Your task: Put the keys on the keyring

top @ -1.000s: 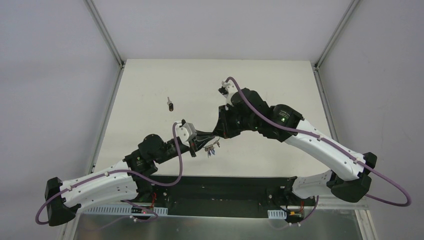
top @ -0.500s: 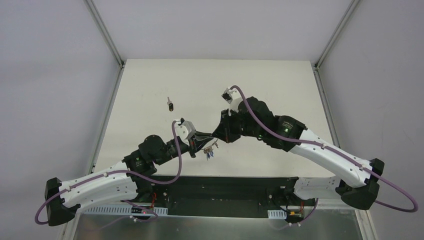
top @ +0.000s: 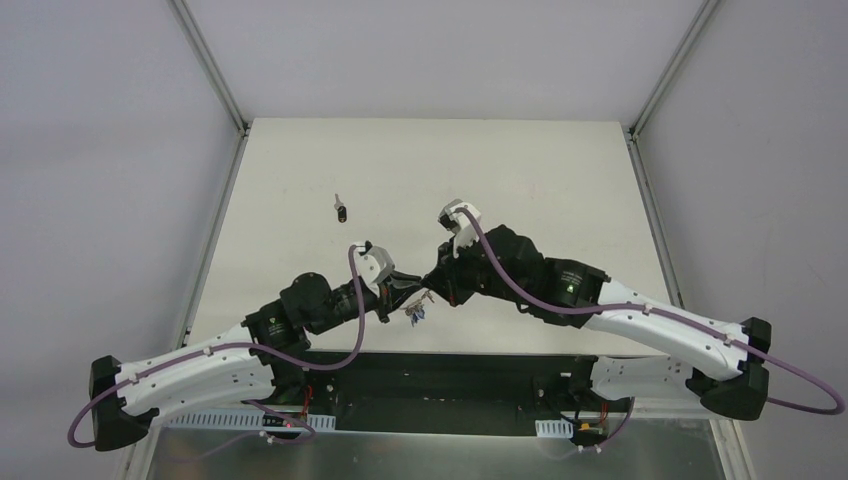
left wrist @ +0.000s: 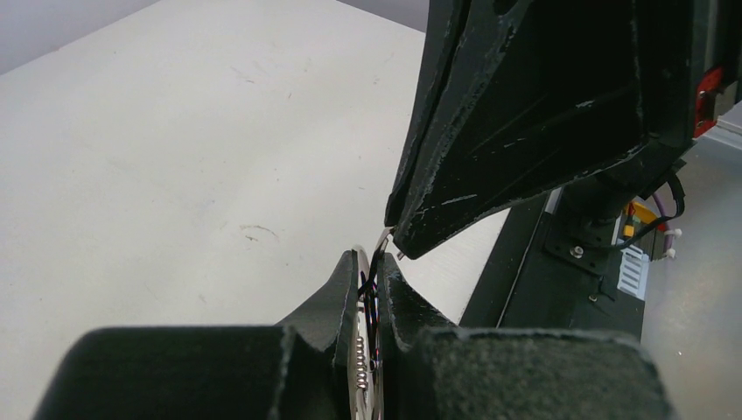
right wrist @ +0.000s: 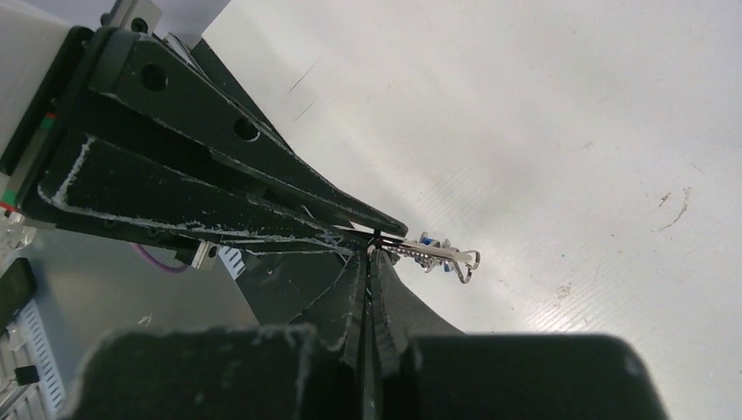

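Tip-to-tip meeting over the desk [top: 560, 180], near its front edge.
The left end effector [top: 419, 293] clamps the keyring [left wrist: 356, 350], keys [right wrist: 437, 254] dangling beneath; the right end effector [top: 432, 287] is pinched together against it, its catch too small to tell.

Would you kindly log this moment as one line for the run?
left gripper: shut on keyring | right gripper: shut, tips meeting left | keys: dangling at tips
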### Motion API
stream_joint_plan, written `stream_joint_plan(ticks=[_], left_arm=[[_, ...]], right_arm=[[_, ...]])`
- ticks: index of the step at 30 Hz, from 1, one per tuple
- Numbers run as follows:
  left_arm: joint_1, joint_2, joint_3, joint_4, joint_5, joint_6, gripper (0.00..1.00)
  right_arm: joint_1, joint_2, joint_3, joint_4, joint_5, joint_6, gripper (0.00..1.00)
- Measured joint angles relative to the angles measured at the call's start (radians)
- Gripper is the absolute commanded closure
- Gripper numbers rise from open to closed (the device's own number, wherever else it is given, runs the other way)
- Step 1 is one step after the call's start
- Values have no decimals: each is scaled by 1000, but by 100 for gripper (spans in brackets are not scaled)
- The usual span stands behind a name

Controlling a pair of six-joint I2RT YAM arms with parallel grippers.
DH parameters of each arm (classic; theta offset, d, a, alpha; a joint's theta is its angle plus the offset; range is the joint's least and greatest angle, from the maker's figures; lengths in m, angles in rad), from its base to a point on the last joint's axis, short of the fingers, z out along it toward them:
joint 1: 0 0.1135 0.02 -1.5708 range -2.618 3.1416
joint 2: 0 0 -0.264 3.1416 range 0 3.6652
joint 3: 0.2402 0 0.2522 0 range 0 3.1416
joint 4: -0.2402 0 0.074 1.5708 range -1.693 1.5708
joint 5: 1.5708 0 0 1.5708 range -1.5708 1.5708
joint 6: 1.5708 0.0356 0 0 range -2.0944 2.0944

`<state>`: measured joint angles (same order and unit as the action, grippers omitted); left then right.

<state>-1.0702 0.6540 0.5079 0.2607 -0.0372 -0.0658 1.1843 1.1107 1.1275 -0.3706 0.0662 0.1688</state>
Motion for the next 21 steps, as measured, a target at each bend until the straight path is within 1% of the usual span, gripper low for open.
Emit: stream_joint_plan(ticks=[7,12,18,21], left_arm=[[-10,-27,0,-21,-18,-7,100],[-11,-46,0,-19,-21,-21,100],[-11,-60,-9,-16,-44,-29,100],[19,-64,-13,18,-190,-24,100]], right_arm=[[44,-50,-59,71,43,-13,100],[56,-84,-95,124,46,-12,100],[63,-92,-113,147,45,-12,100],[113,-97,-131,92,-73,12,100]])
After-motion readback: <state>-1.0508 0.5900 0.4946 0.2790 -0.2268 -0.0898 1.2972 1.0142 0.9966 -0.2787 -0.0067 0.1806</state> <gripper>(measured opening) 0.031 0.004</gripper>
